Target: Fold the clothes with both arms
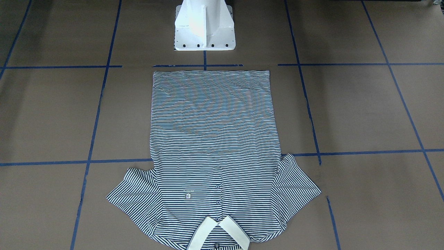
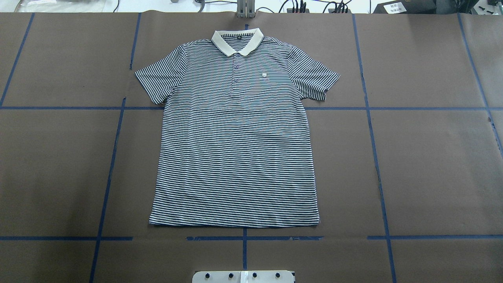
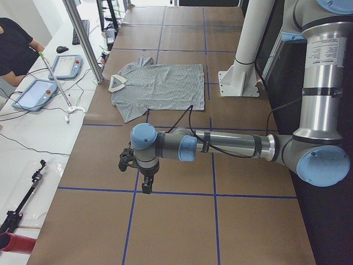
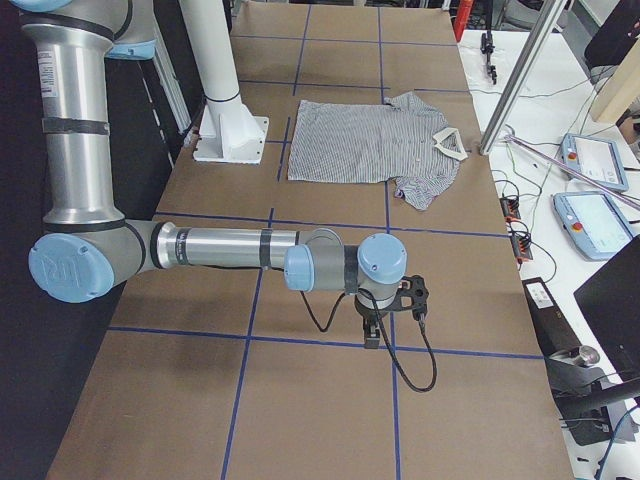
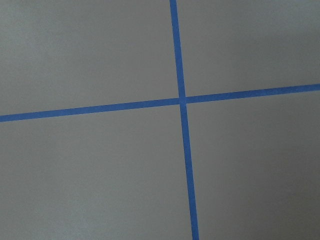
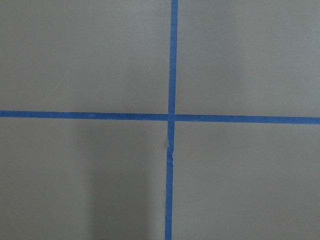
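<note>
Front-facing: the striped polo shirt [image 1: 215,146] lies flat, buttons up, on the brown tabletop [image 1: 347,111]. Left side view: the left tool [image 3: 146,189] hangs over bare tabletop, well apart from the shirt; I cannot tell whether it is spread. Right side view: the right tool [image 4: 372,338] is just as far off, and its state cannot be told either.

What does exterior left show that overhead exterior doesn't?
Only exterior left: the left arm reaching out over bare table, its claw pointing down well short of the polo shirt; whether it is open cannot be told. Also a person and tablets on the side bench.
Only overhead exterior: the shirt's buttons and chest logo, and its full outline, flat and unfolded.
Both: the striped shirt with its white collar, the brown table and the blue tape grid.
</note>
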{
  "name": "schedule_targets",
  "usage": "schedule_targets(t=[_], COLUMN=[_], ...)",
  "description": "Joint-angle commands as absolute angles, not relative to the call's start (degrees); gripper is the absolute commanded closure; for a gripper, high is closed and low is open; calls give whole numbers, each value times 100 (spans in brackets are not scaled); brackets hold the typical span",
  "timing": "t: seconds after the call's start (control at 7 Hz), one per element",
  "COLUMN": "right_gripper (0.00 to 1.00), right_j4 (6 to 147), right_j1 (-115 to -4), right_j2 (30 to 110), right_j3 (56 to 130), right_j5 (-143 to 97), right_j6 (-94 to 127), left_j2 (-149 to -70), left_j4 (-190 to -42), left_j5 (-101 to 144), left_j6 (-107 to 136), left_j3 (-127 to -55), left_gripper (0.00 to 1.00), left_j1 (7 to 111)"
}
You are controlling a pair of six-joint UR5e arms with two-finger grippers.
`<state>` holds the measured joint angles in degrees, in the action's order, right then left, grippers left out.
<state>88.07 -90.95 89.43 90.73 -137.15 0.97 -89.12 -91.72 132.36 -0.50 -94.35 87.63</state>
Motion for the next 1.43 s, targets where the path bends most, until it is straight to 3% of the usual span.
schedule_targets(t=[0.0, 0.57, 0.86, 1.29], right_gripper=[0, 0, 0, 0], right_j4=[8824, 8658, 8213, 7586], right_j1=[-9114, -8423, -7808, -6597], right_j2=[8886, 7835, 7175, 6033], right_j3=[9105, 8598, 8186, 7462], right_j5=[-13729, -13720, -13799, -13321], right_j6=[114, 158, 211, 1572], left_j2=[-8921, -10078, -10204, -10572], left_j4=[-9176, -9264, -9838, -10326], left_j5=[13245, 13489, 13544, 13535], left_j6=[-44, 17, 9, 613], left_j3=[-9465, -9510, -9467, -9318], left_gripper=[0, 0, 0, 0], left_j1=[8763, 8710, 8099, 7972])
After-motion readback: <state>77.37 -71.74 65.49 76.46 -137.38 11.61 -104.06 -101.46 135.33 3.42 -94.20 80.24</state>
